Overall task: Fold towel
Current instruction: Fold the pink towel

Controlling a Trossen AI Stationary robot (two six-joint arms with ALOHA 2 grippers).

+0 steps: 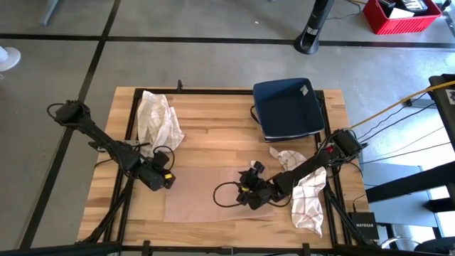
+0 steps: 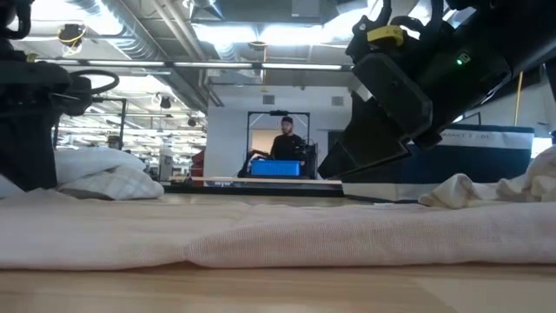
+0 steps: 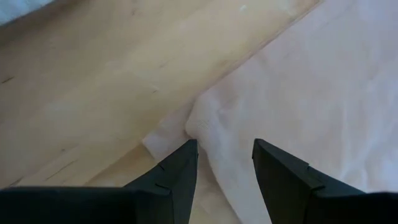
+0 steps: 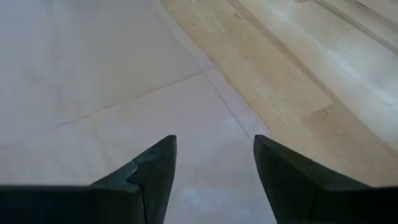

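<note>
A pale beige towel (image 1: pixel 220 195) lies spread flat on the wooden table, toward its near edge. My left gripper (image 1: pixel 165 179) stands open at the towel's left edge. In the left wrist view its fingers (image 3: pixel 180 168) straddle a small bunched-up corner (image 3: pixel 200 121) of the towel (image 3: pixel 323 93). My right gripper (image 1: pixel 249 195) is open and low over the towel's right half. Its wrist view shows flat, creased cloth (image 4: pixel 93 81) between the fingertips, close to the towel's edge (image 4: pixel 217 93). In the low view the right gripper (image 2: pixel 334 169) slants down over the towel (image 2: pixel 278 235). My left gripper has one finger on each side of the bunched corner, slanting down from the table's left. I cannot tell whether the tips touch the cloth. My right gripper slants down over the flat cloth, and I cannot tell whether it touches it either.
A crumpled white checked cloth (image 1: pixel 160 117) lies at the far left, and another (image 1: pixel 307 195) at the right, under the right arm. A dark blue open bin (image 1: pixel 288 107) sits at the back right. Bare wood (image 1: pixel 213 135) shows between them.
</note>
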